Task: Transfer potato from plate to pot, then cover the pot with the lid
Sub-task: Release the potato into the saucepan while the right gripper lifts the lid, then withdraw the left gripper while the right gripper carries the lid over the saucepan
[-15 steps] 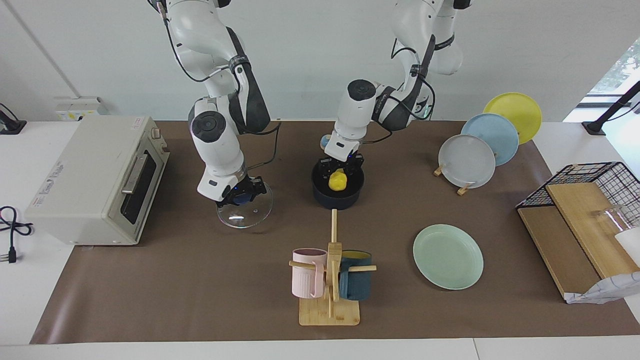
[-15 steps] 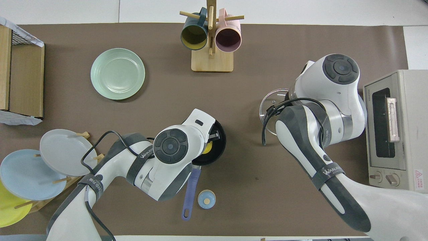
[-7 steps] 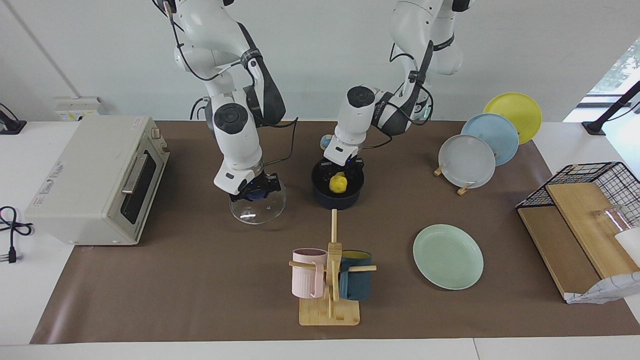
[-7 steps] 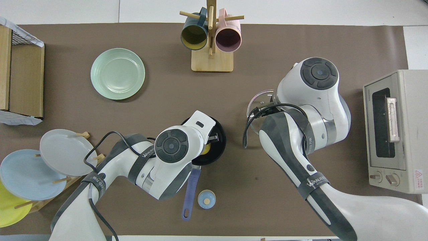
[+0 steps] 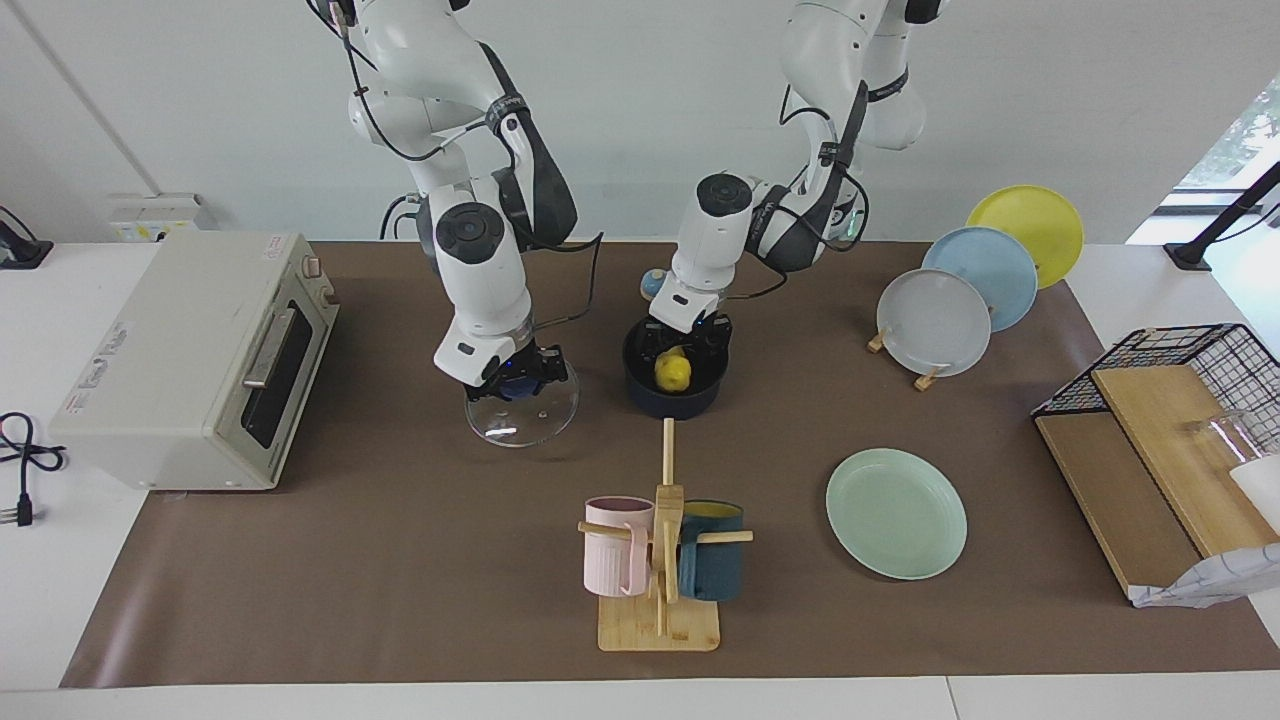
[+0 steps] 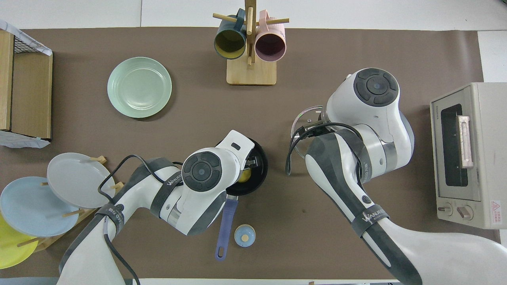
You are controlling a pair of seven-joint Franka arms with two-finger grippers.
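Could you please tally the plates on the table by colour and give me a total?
Mint-green plate: 1
Grey plate: 1
Light blue plate: 1
Yellow plate: 1
Total: 4

Toaster oven, mug tree (pink and blue mugs) — perhaps a bell — racked plates.

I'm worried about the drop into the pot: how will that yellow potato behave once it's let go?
The potato looks glossy and lumpy-oval, so it probably rolls or wobbles briefly. It sits low in the pot, whose walls should contain it. It looks like a rigid toy, probably light.
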